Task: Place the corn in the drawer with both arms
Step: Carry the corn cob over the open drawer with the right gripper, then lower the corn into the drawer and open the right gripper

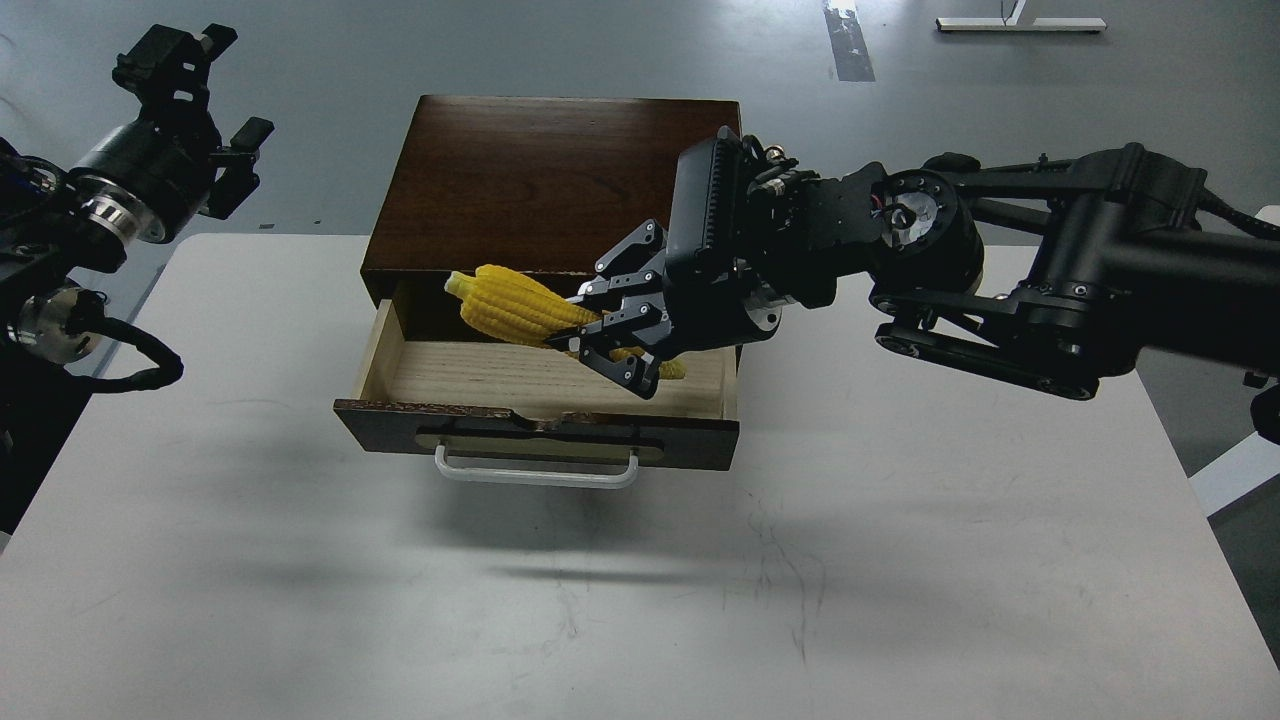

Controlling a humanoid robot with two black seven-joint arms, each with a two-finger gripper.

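Gripping the corn (pixel 515 303) near its narrower end, the right gripper (pixel 600 335) has its black fingers clamped around the cob, mid-frame. The yellow cob is tilted, held over the open drawer (pixel 470 375), pale wood inside, white bar handle (pixel 537 470) at the front. That drawer sticks out of the dark brown cabinet (pixel 540 170) on the white table (pixel 300 580). Upper left, the left gripper (pixel 200 90) hangs apart from everything; it's open.
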